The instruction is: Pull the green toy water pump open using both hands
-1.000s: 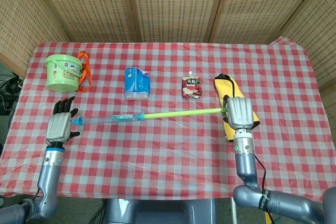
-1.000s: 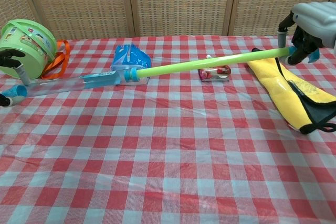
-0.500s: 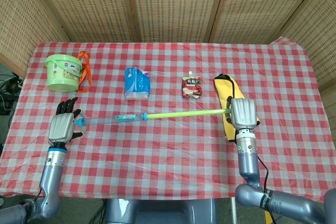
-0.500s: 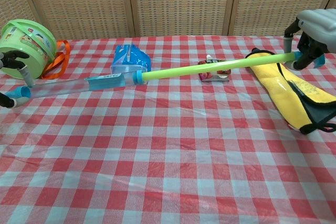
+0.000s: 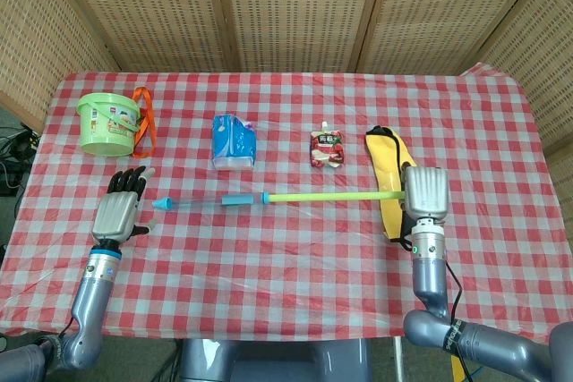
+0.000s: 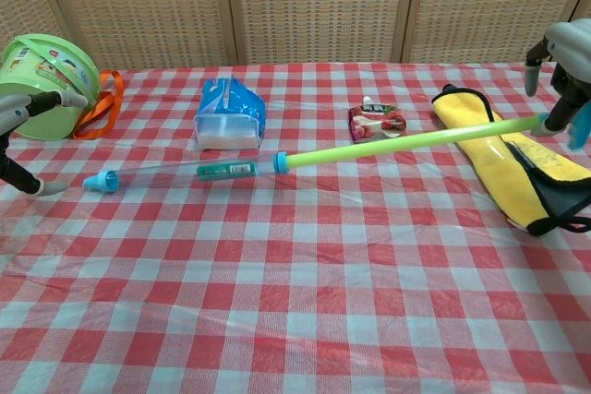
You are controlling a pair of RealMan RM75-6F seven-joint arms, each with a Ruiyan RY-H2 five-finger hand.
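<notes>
— Where's the green toy water pump [image 5: 269, 198]?
— Mid-desk, extended from nine to three o'clock.
— The hands?
— Right hand [image 5: 423, 194] grips its green rod end; left hand [image 5: 120, 210] has its fingers released, just beside the blue tip.

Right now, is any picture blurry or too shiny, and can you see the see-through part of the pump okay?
Head view: sharp and evenly lit, with soft shadows and no glare; the pump's clear tube is faint against the checks. Chest view: also sharp, slightly bowed at the edges; the clear tube is easier to see there, the right hand is cut off by the frame.
</notes>
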